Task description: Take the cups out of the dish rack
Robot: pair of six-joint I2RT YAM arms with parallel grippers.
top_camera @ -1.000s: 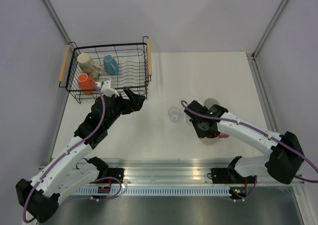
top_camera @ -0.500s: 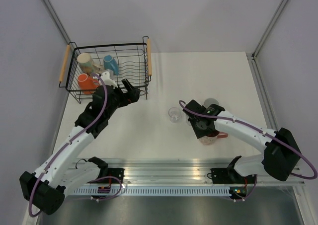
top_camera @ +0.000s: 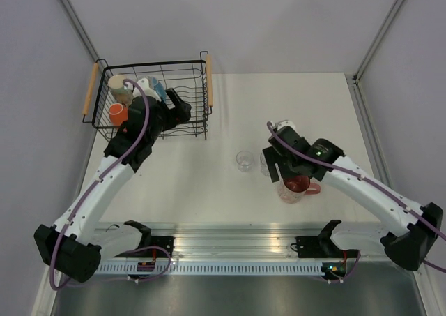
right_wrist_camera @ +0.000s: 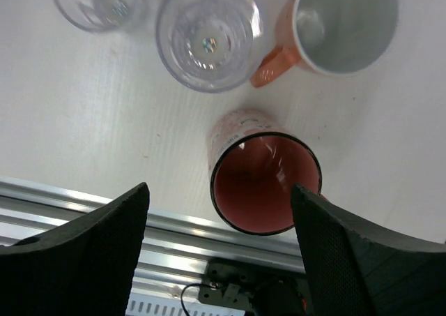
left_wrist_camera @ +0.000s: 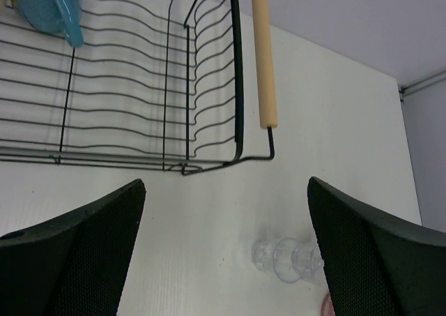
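The black wire dish rack [top_camera: 198, 124] stands at the far left and holds a cream mug [top_camera: 117, 84], an orange mug [top_camera: 117, 112] and a blue mug [top_camera: 159, 86]. My left gripper [top_camera: 180, 107] hovers open over the rack's bare right half, holding nothing. The left wrist view shows the rack [left_wrist_camera: 237, 72], the blue mug [left_wrist_camera: 45, 9] and my left gripper [left_wrist_camera: 226, 183]. My right gripper [top_camera: 277, 168] is open above the upright pink-red cup [top_camera: 296, 187]. The right wrist view shows that cup [right_wrist_camera: 265, 183] below my right gripper [right_wrist_camera: 219, 190], free of both fingers.
On the table near the pink-red cup stand two clear tumblers [right_wrist_camera: 208, 33] [right_wrist_camera: 97, 2] and an orange mug with a white inside [right_wrist_camera: 341, 23]. One clear tumbler [top_camera: 244, 160] shows from above. The metal base rail [right_wrist_camera: 174, 225] runs just in front of the cup.
My right gripper has opened and let go of the pink-red cup, which now stands on the table. My left arm has reached forward from the rack's near edge to over the rack.
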